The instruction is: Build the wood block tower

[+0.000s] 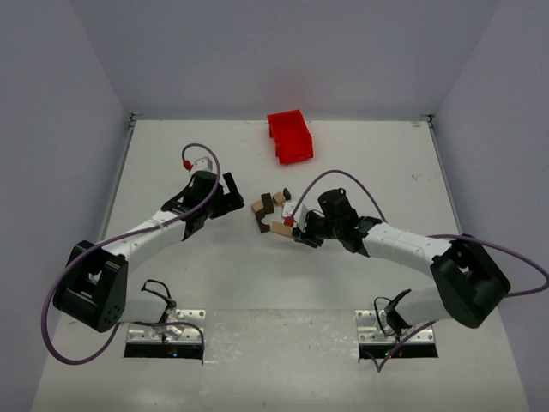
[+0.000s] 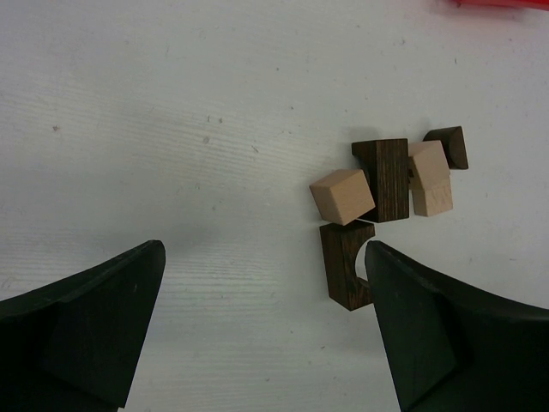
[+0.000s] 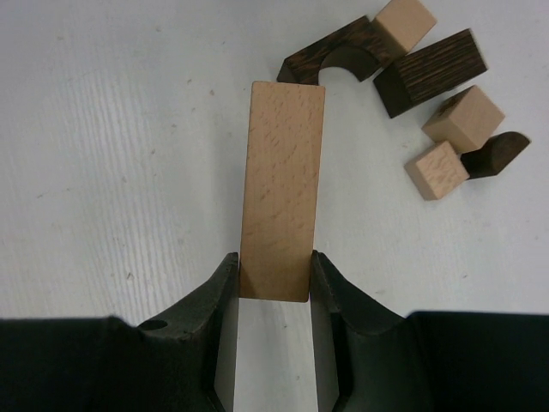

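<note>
White surface runs out ahead of both your arms, closed in by plain grey walls, with a red bin at its far edge, well beyond either set of jaws.

Your right jaws are clenched on a pale plank. They grip its near end by the two long edges, so it lies flat and points straight out from the tips. The rest of the wood blocks lie loose in a small cluster just past the plank's far end and off to its right, between the two arms. You have a dark arch, a dark bar, three pale cubes and a small dark wedge. In the right wrist view the plank's far end meets one foot of the arch, but you cannot tell whether they touch.

Your left jaws are released, spread wide and holding nothing, over bare surface. The cluster sits ahead of them and to their right. The arch lies just beside the tip of their right finger, and the bar and cubes lie farther out beyond it.
</note>
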You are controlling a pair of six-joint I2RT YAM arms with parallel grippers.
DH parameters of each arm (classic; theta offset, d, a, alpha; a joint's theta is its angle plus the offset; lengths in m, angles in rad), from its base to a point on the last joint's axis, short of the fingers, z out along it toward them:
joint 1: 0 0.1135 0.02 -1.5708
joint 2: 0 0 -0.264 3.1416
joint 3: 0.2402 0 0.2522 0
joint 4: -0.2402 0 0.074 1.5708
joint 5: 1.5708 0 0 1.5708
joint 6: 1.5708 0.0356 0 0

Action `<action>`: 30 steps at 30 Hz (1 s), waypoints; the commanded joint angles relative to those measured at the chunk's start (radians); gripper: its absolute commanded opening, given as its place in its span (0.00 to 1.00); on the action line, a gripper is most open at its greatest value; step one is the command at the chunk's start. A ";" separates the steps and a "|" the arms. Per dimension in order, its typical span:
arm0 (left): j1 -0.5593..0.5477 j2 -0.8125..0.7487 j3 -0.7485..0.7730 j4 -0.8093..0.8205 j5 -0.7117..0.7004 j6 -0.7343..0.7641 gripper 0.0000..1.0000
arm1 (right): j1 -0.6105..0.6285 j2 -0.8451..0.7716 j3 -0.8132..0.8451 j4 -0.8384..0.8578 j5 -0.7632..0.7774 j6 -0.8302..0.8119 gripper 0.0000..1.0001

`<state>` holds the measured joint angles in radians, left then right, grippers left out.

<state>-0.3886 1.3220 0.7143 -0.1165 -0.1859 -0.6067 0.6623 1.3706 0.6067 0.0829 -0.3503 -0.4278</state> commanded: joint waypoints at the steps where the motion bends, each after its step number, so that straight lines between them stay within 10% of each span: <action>1: -0.006 -0.017 0.032 0.029 0.009 0.009 1.00 | 0.019 0.059 0.019 -0.039 -0.047 -0.054 0.15; 16: -0.007 0.011 0.040 0.048 0.034 0.025 1.00 | -0.050 0.159 0.042 0.022 0.065 -0.162 0.13; 30: -0.006 0.112 0.121 0.044 0.014 0.031 1.00 | -0.296 0.179 0.076 0.115 0.549 0.418 0.13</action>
<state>-0.3889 1.4052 0.7817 -0.1065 -0.1582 -0.5835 0.3672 1.5517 0.6387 0.1471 -0.0313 -0.2438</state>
